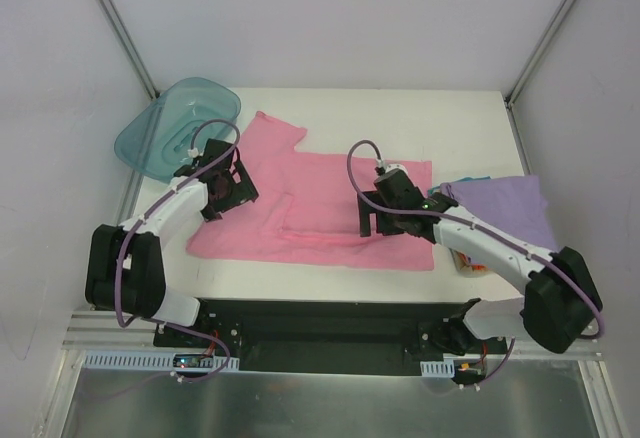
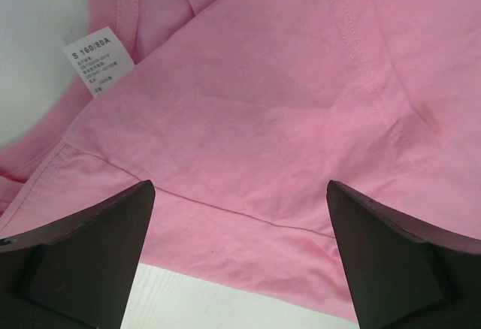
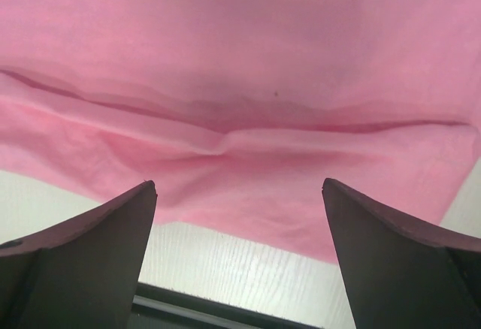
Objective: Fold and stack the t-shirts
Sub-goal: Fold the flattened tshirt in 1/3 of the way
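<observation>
While the pink t-shirt (image 1: 320,213) lies on the table (image 1: 400,108), lavender t-shirt (image 1: 505,208) just right of it, you have the left gripper (image 1: 226,196) open near its neck label (image 2: 98,60), right gripper (image 1: 370,221) open over its near edge.

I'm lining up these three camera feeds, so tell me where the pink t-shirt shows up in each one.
Top external: the pink t-shirt lies spread mid-table.
Left wrist: it fills most of the frame, with its white neck label at upper left.
Right wrist: it covers the upper two-thirds, wrinkled near its edge.
Shared landmark: the white table, bare along the shirt's near edge.
</observation>
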